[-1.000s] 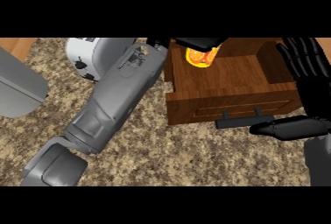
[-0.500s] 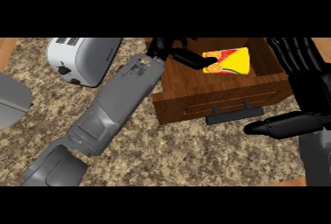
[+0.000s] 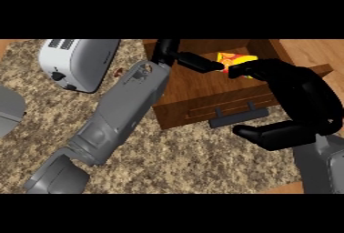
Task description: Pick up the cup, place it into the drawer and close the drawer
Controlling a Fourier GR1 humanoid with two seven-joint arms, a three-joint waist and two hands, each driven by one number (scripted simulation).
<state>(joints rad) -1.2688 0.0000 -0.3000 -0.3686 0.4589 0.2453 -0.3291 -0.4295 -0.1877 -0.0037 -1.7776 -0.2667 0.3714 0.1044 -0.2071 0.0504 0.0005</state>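
Toaster (image 3: 79, 62) on the counter (image 3: 194, 164) left of the open drawer (image 3: 222, 98), cup (image 3: 236, 62) in the drawer.

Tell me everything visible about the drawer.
The drawer is brown, wood-looking, and pulled open toward the robot, seen from above. Its front panel carries a dark grey bar handle on two posts. It sits at the upper middle of the view, over the speckled counter. The left hand reaches over its interior, next to the yellow and orange cup. The right hand hovers over the drawer, near the cup and the handle; contact cannot be told.
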